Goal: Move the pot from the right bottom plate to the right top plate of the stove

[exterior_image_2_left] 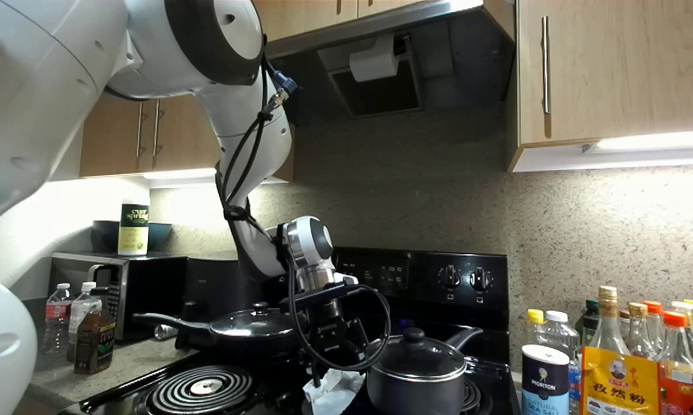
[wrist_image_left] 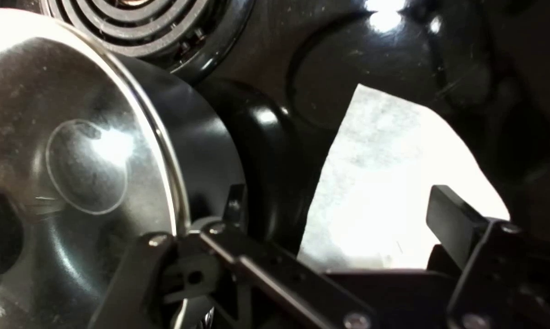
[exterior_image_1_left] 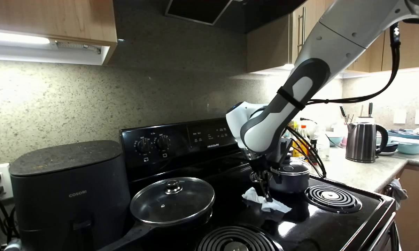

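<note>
The stove is gleaming smooth and glossy, the pot on it is showing a soft sheen below a glass lid, a sheet on the stove is looking like matt, wrinkled paper, and a metal kettle near the stove is glinting.

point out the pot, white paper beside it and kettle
Pot (exterior_image_2_left: pixel 415 391), in an exterior view: side wall
White paper (wrist_image_left: pixel 380 196), in the wrist view: bright middle
Kettle (exterior_image_1_left: pixel 360 143), in an exterior view: metal body
</note>
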`<action>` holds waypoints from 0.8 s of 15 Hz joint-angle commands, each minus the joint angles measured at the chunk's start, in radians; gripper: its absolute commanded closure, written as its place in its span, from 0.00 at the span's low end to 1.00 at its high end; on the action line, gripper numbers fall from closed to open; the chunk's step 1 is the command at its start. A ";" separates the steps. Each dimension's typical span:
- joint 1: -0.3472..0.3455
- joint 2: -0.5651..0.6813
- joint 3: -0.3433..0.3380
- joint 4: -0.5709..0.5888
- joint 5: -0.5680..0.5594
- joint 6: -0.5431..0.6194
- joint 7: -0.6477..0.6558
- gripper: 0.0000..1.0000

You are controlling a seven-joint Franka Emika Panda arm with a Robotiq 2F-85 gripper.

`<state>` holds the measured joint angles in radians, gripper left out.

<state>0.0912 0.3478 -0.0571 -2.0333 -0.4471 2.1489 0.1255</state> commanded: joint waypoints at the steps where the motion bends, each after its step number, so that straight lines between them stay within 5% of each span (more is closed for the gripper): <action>1: -0.007 -0.025 0.013 -0.020 -0.013 0.014 -0.047 0.00; 5: 0.018 -0.137 0.027 -0.066 -0.075 0.079 -0.038 0.00; 12: 0.017 -0.322 0.038 -0.126 -0.177 -0.123 0.105 0.00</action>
<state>0.1229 0.1162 -0.0334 -2.0800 -0.5854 2.0971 0.1586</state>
